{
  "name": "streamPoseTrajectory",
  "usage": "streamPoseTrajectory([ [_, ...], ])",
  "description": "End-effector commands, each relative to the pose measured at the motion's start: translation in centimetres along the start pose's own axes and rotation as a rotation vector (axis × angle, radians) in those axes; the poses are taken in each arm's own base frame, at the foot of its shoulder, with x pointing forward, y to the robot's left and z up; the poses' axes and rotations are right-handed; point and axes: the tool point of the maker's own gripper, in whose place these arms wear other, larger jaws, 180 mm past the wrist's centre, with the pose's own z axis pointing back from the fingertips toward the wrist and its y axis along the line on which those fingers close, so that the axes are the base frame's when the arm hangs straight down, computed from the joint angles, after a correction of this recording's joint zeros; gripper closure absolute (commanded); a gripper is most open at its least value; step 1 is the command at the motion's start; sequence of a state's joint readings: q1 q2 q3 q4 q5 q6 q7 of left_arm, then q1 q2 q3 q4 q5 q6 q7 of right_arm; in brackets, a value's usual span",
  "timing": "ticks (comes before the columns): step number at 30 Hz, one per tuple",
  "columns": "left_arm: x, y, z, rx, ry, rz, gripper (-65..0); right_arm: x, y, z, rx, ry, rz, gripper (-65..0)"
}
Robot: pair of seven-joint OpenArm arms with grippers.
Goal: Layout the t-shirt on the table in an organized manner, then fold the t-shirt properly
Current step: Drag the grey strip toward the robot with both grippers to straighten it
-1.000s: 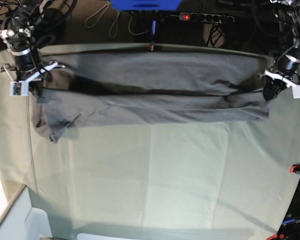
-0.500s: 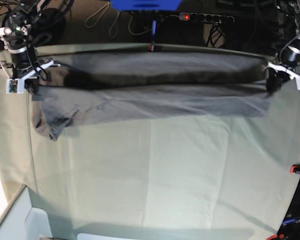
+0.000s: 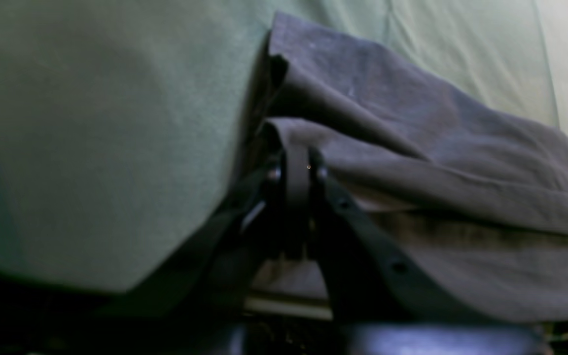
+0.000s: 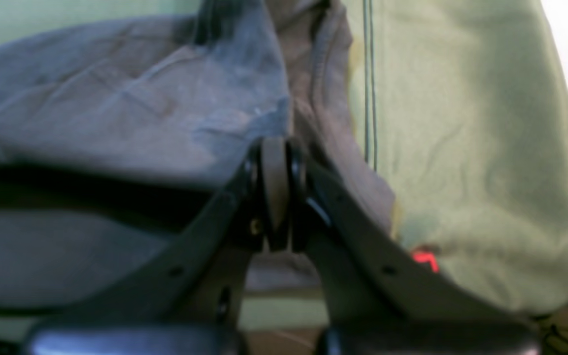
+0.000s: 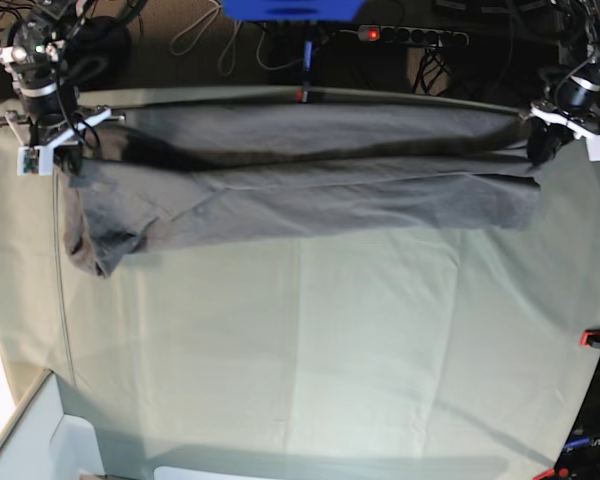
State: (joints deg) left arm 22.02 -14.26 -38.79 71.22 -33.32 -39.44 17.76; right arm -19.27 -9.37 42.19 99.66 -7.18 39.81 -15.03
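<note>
The dark grey t-shirt point(image 5: 310, 195) is stretched in a long band across the far part of the table point(image 5: 330, 340), its upper layer lifted between the two grippers. At the base view's right, my left gripper point(image 5: 543, 152) is shut on one end of the cloth. The left wrist view shows the pinch: left gripper point(image 3: 296, 165) clamped on a fold of t-shirt point(image 3: 437, 148) above the table point(image 3: 91, 123). My right gripper point(image 5: 65, 165) is shut on the other end. In the right wrist view the right gripper point(image 4: 274, 162) nips the t-shirt point(image 4: 116, 113) near a hemmed edge.
A red-orange clip point(image 5: 598, 338) sits on the table's right edge, and another clip point(image 4: 424, 259) shows by the right gripper. Behind the far edge lie a power strip point(image 5: 410, 35), cables and a blue object point(image 5: 290, 8). A white box point(image 5: 40, 440) stands at the near left corner.
Both grippers have moved toward the table's far edge with the cloth in them. The lifted layer has drawn tauter and the shirt's near edge has slid farther back.
</note>
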Motion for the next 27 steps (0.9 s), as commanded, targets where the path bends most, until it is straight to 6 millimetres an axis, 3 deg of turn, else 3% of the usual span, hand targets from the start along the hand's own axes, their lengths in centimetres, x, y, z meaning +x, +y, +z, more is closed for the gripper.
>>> streamPoseTrajectory([
  [1,1.2,0.1,0.3,-0.010,-0.035,-0.013,0.0,0.6,-0.3,0.5,-0.002,-0.027,0.009,0.0],
  [10,1.4,-0.1,0.0,-0.014,-0.039,-0.017,0.0,-1.9,0.1,2.3,0.024,0.010,-0.043,0.0],
  [19,1.4,-0.1,0.0,-0.013,-0.038,-0.018,0.0,-2.2,0.2,2.4,0.026,0.022,-0.045,0.0],
  [27,1.4,-0.1,0.0,-0.013,-0.038,-0.018,-0.1,-4.4,0.3,2.9,0.033,0.071,-0.067,0.0],
])
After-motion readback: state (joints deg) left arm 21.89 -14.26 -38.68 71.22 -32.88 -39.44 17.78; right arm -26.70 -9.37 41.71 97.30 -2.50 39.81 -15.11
